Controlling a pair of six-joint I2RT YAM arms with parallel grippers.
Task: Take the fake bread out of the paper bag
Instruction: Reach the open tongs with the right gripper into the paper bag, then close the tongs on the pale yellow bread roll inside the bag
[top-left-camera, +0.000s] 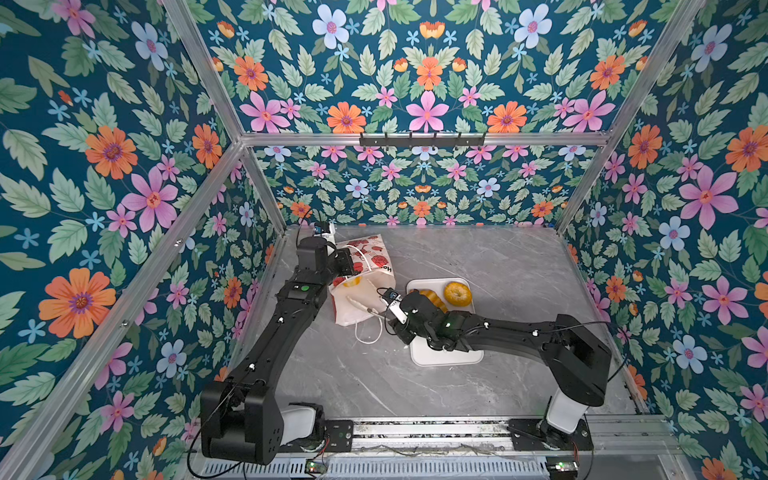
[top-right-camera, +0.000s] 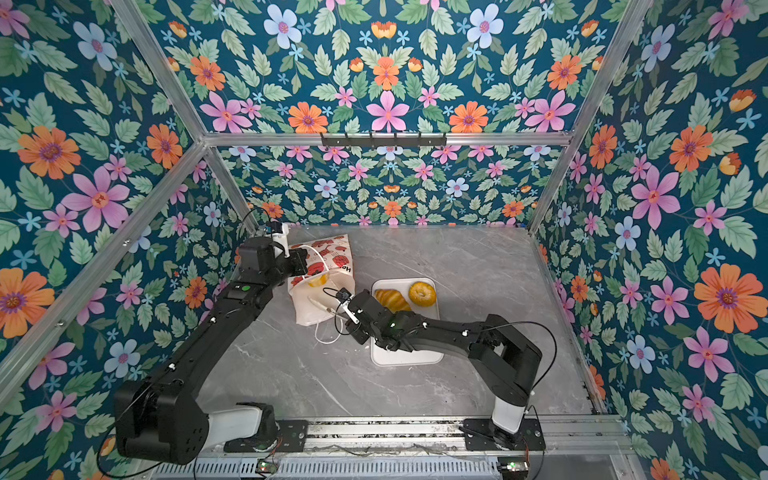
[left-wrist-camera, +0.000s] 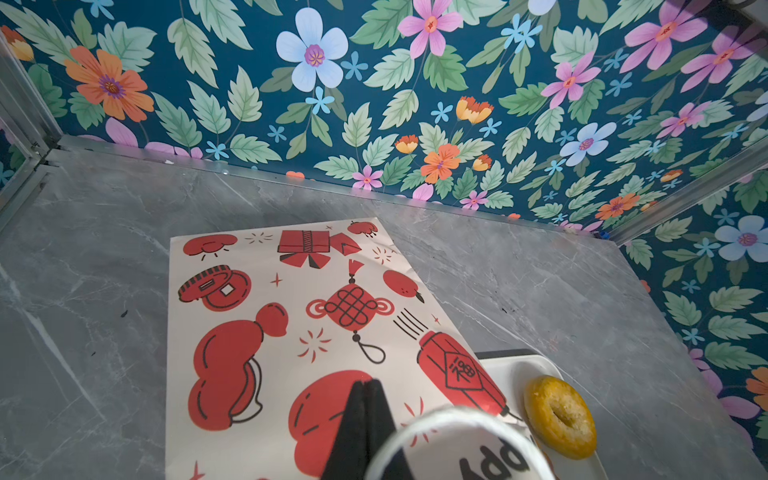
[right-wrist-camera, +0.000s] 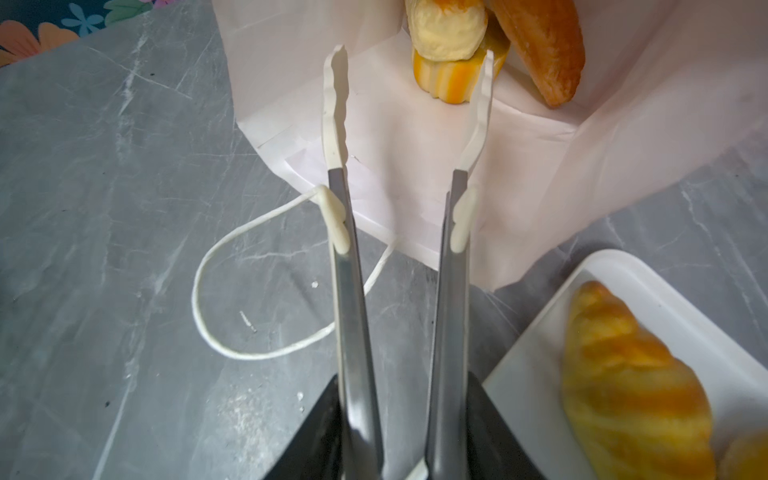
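The paper bag (top-left-camera: 361, 309) (top-right-camera: 316, 309) lies on its side with its mouth toward me. My left gripper (top-left-camera: 347, 266) (left-wrist-camera: 365, 384) is shut on its upper cord handle (left-wrist-camera: 453, 419) and holds the printed upper side (left-wrist-camera: 257, 324) up. My right gripper (top-left-camera: 392, 316) (right-wrist-camera: 403, 399) holds metal tongs (right-wrist-camera: 353, 291) with white tips. The tongs stand open, with their tips just inside the bag mouth (right-wrist-camera: 415, 137). Inside lie a yellow-orange striped piece of fake bread (right-wrist-camera: 457, 79) and a darker orange-brown piece (right-wrist-camera: 544, 54). A croissant (top-left-camera: 432, 297) (right-wrist-camera: 623, 386) and a bagel (top-left-camera: 457, 293) (left-wrist-camera: 559, 415) rest on the tray.
The white tray (top-left-camera: 444, 358) (top-right-camera: 405, 357) lies right of the bag, partly under my right arm. The bag's lower cord handle (right-wrist-camera: 199, 291) (top-left-camera: 368, 337) loops loose on the grey table below the tongs. Flowered walls close in the back and both sides.
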